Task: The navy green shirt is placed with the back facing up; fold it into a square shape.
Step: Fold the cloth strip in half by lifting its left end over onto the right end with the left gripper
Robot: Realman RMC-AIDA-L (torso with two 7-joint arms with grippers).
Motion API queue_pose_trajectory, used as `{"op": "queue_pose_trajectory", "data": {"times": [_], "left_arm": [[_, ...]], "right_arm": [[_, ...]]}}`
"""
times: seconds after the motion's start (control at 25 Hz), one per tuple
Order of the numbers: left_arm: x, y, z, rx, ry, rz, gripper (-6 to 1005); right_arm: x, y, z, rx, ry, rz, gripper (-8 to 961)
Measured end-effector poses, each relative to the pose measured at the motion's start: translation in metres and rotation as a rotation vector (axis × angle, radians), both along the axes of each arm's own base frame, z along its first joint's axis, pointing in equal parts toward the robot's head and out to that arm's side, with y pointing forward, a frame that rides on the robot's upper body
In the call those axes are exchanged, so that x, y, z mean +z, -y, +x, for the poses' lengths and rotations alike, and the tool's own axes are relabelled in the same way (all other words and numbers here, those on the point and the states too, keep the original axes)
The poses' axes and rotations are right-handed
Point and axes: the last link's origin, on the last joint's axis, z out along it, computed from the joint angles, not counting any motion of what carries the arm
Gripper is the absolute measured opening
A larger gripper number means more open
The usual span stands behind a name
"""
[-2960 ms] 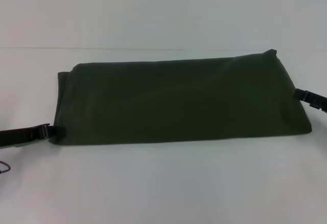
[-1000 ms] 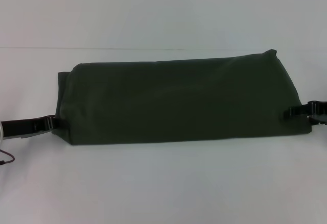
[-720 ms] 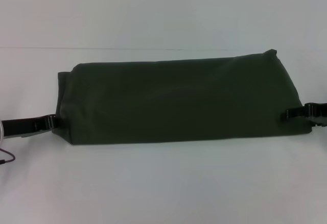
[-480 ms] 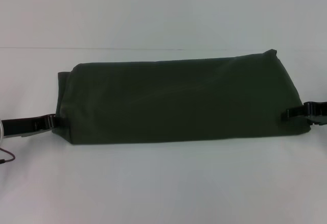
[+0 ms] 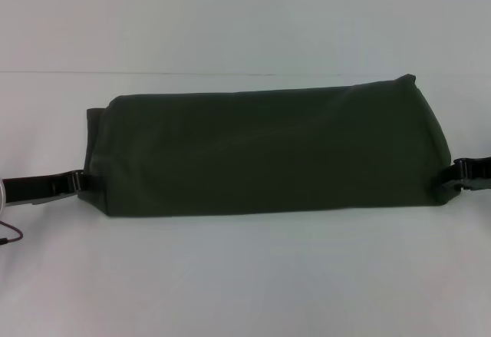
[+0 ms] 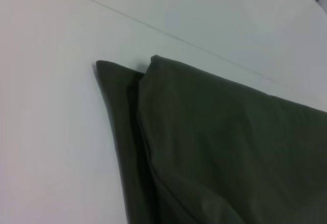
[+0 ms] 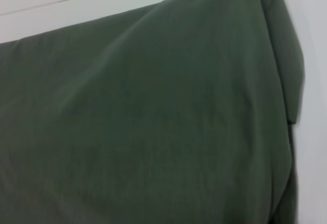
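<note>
The navy green shirt (image 5: pixel 268 153) lies folded into a long band across the white table, plain side up. My left gripper (image 5: pixel 80 183) lies low on the table at the shirt's near left end and touches its edge. My right gripper (image 5: pixel 457 174) is at the shirt's near right end, against the cloth there. The left wrist view shows the shirt's layered left end (image 6: pixel 230 152). The right wrist view is filled by the shirt's right part (image 7: pixel 143 122), with a folded edge at one side. No lettering shows.
The white table (image 5: pixel 245 275) spreads around the shirt, and its far edge (image 5: pixel 153 73) runs behind it. A thin dark cable (image 5: pixel 9 236) hangs by my left arm at the left border.
My right gripper has come down a little, and the shirt's near right corner now looks pulled in. My left gripper has stayed at the left end.
</note>
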Motion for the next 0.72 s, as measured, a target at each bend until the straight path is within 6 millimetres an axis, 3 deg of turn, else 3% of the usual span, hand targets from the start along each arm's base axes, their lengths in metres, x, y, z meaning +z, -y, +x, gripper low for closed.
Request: {"op": "queue_pose_trajectory", "data": {"times": [0.28, 0.6, 0.72], "left_arm": [[0.0005, 0.0001, -0.0006, 0.002, -0.002, 0.001, 6], [0.0002, 0.0012, -0.0006, 0.001, 0.002, -0.004, 7], [0.0011, 0.003, 0.0017, -0.007, 0.017, -0.024, 7]], "right_arm": [[-0.0005, 0.0007, 0.0003, -0.001, 0.003, -0.007, 356], [0.0028, 0.0021, 0.0038, -0.007, 0.009, -0.006, 4], [0.0036, 0.0049, 0.0029, -0.002, 0.002, -0.029, 4]]}}
